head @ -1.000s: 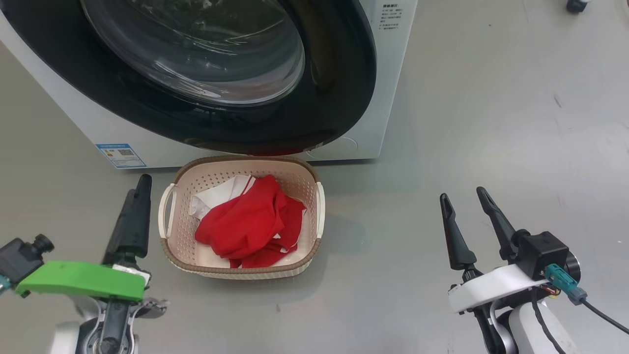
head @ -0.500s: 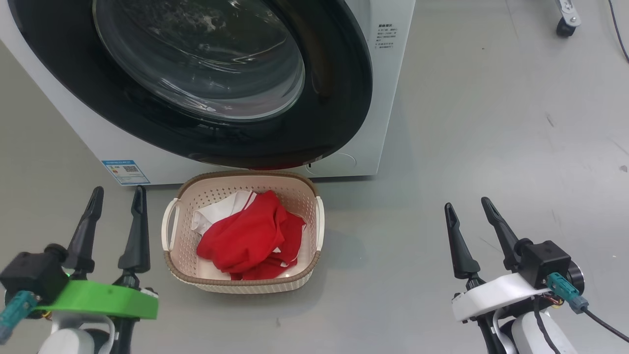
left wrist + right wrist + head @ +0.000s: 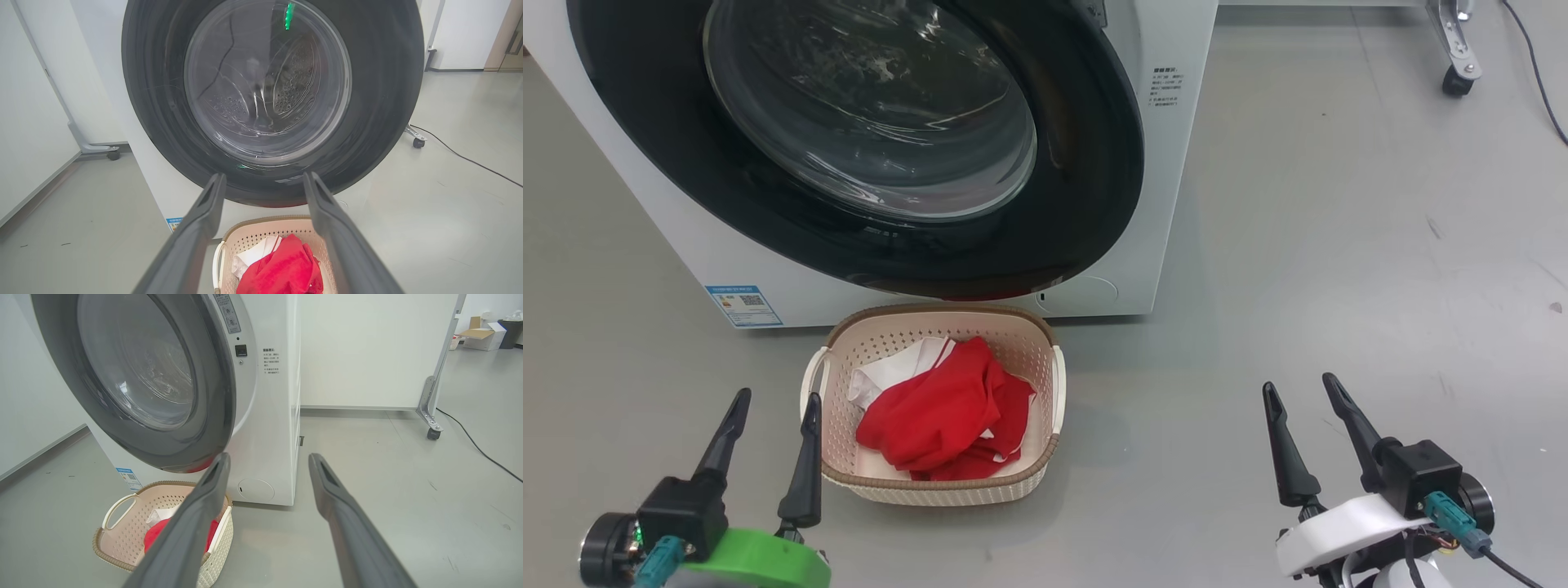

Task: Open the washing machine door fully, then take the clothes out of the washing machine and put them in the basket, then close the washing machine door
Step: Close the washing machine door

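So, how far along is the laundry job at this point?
Done: the clothes lie in the basket, but the washing machine door stands ajar. In hand: nothing; the left gripper and right gripper hang open and empty, clear of the door. Left: closing the washing machine door; the drum behind the glass shows no fabric.

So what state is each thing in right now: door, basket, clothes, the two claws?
washing machine door: stands ajar.
basket: upright on the floor, before the machine.
clothes: heaped in the basket, red over white.
left gripper: open, holding nothing.
right gripper: open, holding nothing.
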Robot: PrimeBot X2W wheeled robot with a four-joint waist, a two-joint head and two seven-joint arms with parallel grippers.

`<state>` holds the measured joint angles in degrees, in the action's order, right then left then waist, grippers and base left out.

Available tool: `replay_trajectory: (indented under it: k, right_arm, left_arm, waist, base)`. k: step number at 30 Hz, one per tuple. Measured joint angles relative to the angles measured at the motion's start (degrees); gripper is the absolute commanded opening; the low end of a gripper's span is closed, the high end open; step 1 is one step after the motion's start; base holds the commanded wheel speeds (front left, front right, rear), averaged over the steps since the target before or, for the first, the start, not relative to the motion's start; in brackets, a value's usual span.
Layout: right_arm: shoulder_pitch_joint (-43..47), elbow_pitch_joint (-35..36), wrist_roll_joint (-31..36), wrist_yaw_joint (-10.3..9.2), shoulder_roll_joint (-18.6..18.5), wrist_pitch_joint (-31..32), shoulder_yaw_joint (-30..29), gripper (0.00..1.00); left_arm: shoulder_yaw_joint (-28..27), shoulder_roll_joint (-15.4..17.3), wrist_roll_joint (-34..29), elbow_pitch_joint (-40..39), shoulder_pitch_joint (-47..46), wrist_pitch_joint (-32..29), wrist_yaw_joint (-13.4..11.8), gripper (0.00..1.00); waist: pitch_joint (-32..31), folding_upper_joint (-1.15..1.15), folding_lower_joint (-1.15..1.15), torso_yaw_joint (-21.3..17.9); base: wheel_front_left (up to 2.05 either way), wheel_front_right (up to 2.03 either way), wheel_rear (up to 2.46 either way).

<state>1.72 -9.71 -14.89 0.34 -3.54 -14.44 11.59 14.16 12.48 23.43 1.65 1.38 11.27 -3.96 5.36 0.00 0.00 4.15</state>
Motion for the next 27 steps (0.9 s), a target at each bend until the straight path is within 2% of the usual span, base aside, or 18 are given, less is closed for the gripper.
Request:
replay_trajectory:
  k: [14, 22, 23, 24, 25, 26, 27]
  right_arm:
    - [1.33, -0.27, 0.51, -1.01, 0.10, 0.00, -0.04, 1.00]
    - [2.29, -0.22, 0.52, -1.05, 0.18, 0.00, 0.00, 1.00]
    - [2.41, -0.22, 0.52, -1.05, 0.21, 0.00, 0.02, 0.96]
    - [2.40, -0.21, 0.52, -1.05, 0.24, 0.00, 0.02, 0.83]
    - [2.40, -0.20, 0.52, -1.05, 0.26, 0.00, 0.02, 0.78]
    - [2.40, -0.19, 0.52, -1.05, 0.27, 0.00, 0.02, 0.47]
    - [2.40, -0.18, 0.52, -1.05, 0.29, 0.00, 0.02, 0.26]
  left_arm:
    - [0.78, -2.49, -0.89, 1.20, 1.27, 0.25, -1.32, 1.00]
    - [0.62, -2.60, -1.43, 1.45, 1.46, 0.49, -1.74, 1.00]
    - [0.58, -2.61, -1.45, 1.46, 1.54, 0.49, -1.78, 1.00]
    - [0.58, -2.61, -1.47, 1.51, 1.60, 0.49, -1.79, 1.00]
    - [0.56, -2.61, -1.54, 1.52, 1.65, 0.49, -1.80, 1.00]
    - [0.54, -2.65, -1.54, 1.52, 1.68, 0.49, -1.80, 1.00]
    - [0.53, -2.68, -1.54, 1.52, 1.73, 0.51, -1.80, 1.00]
  waist:
    - [-1.37, 0.00, 0.00, 0.14]
    - [-1.95, 0.00, 0.00, 0.16]
    - [-2.00, 0.00, 0.00, 0.17]
    - [-2.05, 0.00, 0.00, 0.19]
    - [-2.09, 0.00, 0.00, 0.21]
    - [-2.12, 0.00, 0.00, 0.23]
    - [-2.14, 0.00, 0.00, 0.25]
  base:
    - [0.00, 0.00, 0.00]
    - [0.00, 0.00, 0.00]
    - [0.00, 0.00, 0.00]
    - [0.00, 0.00, 0.00]
    - [0.00, 0.00, 0.00]
    - [0.00, 0.00, 0.00]
    - [0.00, 0.00, 0.00]
